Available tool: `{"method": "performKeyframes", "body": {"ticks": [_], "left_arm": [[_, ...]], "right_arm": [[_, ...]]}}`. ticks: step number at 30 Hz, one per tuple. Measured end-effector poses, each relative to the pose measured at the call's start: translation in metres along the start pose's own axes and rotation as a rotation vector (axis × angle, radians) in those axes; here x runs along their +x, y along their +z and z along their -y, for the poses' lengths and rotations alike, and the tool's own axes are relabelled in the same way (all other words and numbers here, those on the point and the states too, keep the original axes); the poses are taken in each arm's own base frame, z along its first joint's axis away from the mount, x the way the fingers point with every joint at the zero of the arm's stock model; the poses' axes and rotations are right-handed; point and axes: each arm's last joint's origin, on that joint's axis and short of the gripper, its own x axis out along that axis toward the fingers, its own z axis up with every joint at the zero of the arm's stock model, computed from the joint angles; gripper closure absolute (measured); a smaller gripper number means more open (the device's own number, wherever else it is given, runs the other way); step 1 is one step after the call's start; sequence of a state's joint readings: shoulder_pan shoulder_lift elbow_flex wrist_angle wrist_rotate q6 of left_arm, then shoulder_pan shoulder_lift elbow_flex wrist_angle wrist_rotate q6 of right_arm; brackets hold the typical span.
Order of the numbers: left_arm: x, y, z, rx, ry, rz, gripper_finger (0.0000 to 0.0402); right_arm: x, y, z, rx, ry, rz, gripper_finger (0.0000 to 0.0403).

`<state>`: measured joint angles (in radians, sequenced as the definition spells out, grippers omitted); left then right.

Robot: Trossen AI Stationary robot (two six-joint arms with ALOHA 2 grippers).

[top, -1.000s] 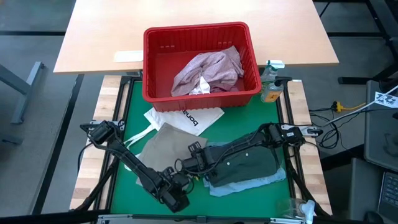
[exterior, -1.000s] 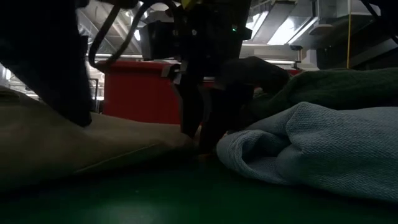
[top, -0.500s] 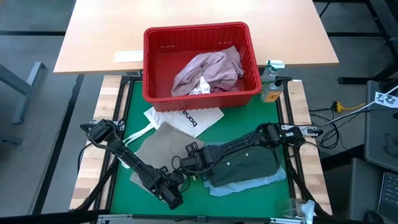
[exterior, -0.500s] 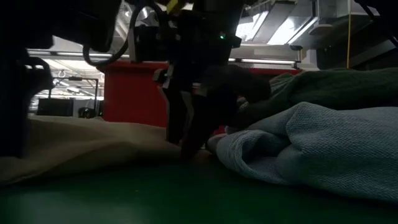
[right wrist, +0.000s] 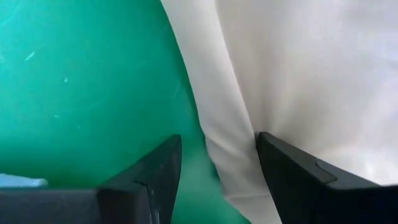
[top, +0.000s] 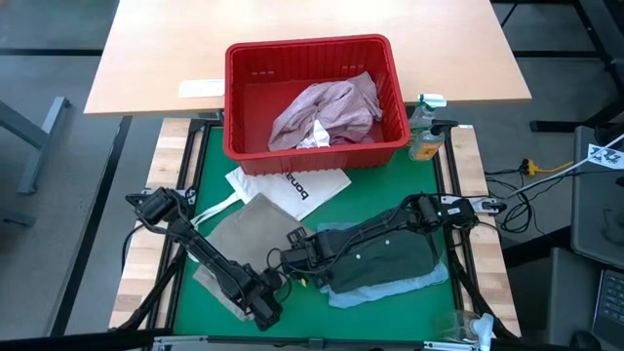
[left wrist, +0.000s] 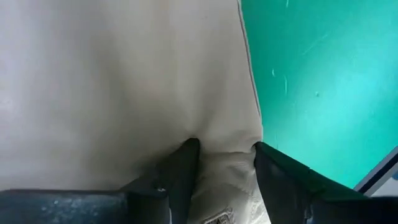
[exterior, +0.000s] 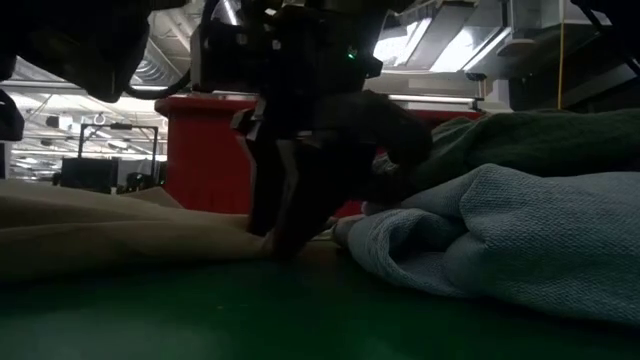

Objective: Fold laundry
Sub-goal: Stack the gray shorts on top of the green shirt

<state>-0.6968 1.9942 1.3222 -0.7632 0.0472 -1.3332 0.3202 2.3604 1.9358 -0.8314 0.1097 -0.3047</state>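
Low view: dark gripper (exterior: 290, 235) comes down from above, tips at the edge of the beige cloth (exterior: 110, 235) where it meets the green mat (exterior: 300, 310). Light blue garment (exterior: 500, 250) bunched just beside it, dark grey-green garment (exterior: 540, 140) piled on top. Red basket (exterior: 205, 150) behind. Can't tell which arm from here.

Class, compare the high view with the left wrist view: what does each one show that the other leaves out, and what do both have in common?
Only the high view shows the red basket with pink cloth inside, the white tote bag, the grey-green garment, the right gripper and a bottle.

Only the left wrist view shows the left gripper closely, its fingers straddling the cloth's edge.

Both show the beige garment lying on the green mat.
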Motion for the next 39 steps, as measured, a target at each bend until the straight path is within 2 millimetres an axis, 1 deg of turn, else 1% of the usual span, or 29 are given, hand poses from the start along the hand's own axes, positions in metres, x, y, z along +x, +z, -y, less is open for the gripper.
{"method": "performKeyframes", "body": {"ticks": [10, 15, 18, 22, 26, 28, 34, 36, 39], "left_arm": [[-0.017, 0.015, 0.017, -0.023, -0.087, 0.019, 0.0245], [-0.020, 0.016, 0.019, -0.036, -0.100, 0.032, 0.0245], [-0.021, 0.016, 0.019, -0.075, -0.095, 0.064, 0.0245], [-0.021, 0.014, 0.021, -0.074, -0.090, 0.110, 0.0245], [-0.013, 0.008, 0.023, -0.051, -0.066, 0.148, 0.0245], [-0.005, 0.005, 0.024, -0.036, -0.042, 0.149, 0.0245], [0.007, 0.000, 0.025, -0.028, -0.006, 0.138, 0.0246], [0.009, 0.000, 0.023, -0.052, 0.011, 0.117, 0.0253], [0.009, -0.001, 0.020, -0.081, 0.043, 0.103, 0.0278]], "right_arm": [[0.000, 0.000, 0.000, -0.017, -0.001, 0.000, 0.0189], [0.000, 0.000, 0.000, -0.017, -0.001, -0.001, 0.0189], [0.000, 0.000, 0.000, -0.016, -0.002, -0.001, 0.0189], [0.000, 0.000, 0.000, -0.016, -0.002, -0.003, 0.0189], [0.000, -0.001, 0.000, -0.016, -0.001, -0.005, 0.0189], [0.000, 0.000, 0.000, -0.016, -0.001, -0.005, 0.0189], [0.000, -0.001, 0.002, -0.013, -0.001, -0.007, 0.0193], [0.000, -0.002, 0.003, -0.014, -0.002, -0.009, 0.0206], [0.000, -0.002, 0.004, -0.037, -0.008, -0.011, 0.0245]]}}
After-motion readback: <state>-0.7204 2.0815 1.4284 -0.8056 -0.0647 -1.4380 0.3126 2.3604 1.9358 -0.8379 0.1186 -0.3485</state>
